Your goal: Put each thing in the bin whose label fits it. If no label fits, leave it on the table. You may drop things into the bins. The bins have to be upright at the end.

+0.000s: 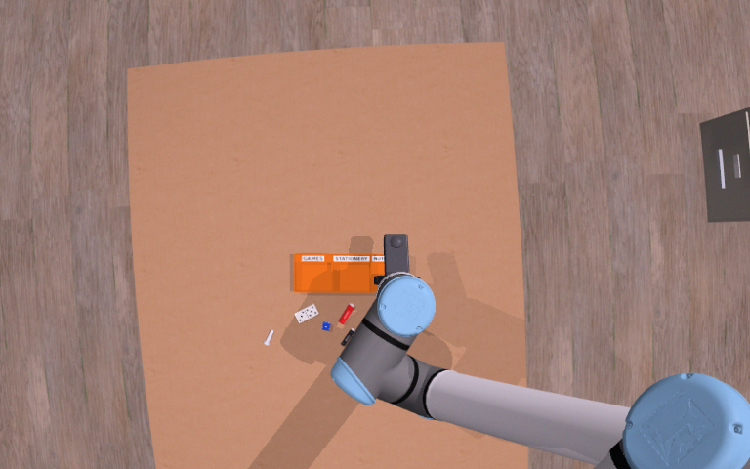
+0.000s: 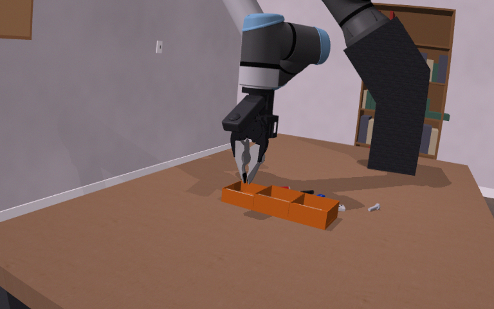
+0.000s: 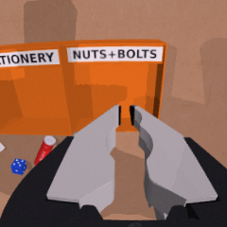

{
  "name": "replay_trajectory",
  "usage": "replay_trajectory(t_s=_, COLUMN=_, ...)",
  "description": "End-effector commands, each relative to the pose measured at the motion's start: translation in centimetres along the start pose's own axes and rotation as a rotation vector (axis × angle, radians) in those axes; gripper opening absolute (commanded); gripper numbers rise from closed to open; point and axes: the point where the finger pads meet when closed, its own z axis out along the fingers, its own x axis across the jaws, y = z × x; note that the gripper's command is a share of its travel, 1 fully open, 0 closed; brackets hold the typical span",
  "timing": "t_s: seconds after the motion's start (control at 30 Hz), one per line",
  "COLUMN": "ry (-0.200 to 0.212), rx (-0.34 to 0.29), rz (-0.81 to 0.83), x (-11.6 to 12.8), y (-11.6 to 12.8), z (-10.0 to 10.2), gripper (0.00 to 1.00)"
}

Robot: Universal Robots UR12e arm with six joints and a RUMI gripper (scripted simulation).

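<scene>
Gripper (image 2: 247, 179) with jaws pressed almost together, pinching nothing visible, tips poised just over the NUTS+BOLTS bin (image 3: 113, 80). Apparently between picks. White bolt (image 1: 269, 336) on the table (image 1: 221, 165), well apart from the bins. Next: spreading jaws, descending squarely over it.

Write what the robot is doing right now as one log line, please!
gripper: shut, nothing seen in it | spot: over NUTS+BOLTS bin | on table: bolt, domino, die
</scene>
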Motion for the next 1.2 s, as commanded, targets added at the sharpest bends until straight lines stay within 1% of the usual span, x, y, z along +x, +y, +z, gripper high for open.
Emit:
replay_trajectory(t_s=0.0, ry=-0.001, rx=-0.004, rz=-0.002, x=-0.2, y=0.3, z=-0.7, gripper=0.04)
replay_trajectory(t_s=0.2, ry=-0.001, rx=-0.004, rz=-0.002, x=-0.2, y=0.3, z=-1.5, gripper=0.04)
replay_trajectory(t_s=0.33, ry=-0.001, rx=-0.004, rz=-0.002, x=-0.2, y=0.3, z=-3.1, gripper=0.04)
replay_trajectory(t_s=0.4, ry=-0.001, rx=-0.004, rz=-0.002, x=-0.2, y=0.3, z=-3.1, gripper=0.04)
replay_trajectory(t_s=0.47, ry=-0.001, rx=-0.004, rz=-0.002, x=-0.2, y=0.3, z=-3.7, gripper=0.04)
replay_trajectory(t_s=0.97, ry=-0.002, rx=-0.006, rz=0.0, x=-0.1, y=0.3, z=-3.4, gripper=0.04)
replay_trajectory(t_s=1.17, ry=0.0, rx=-0.002, rz=0.0, x=-3.2, y=0.1, z=-3.5, gripper=0.04)
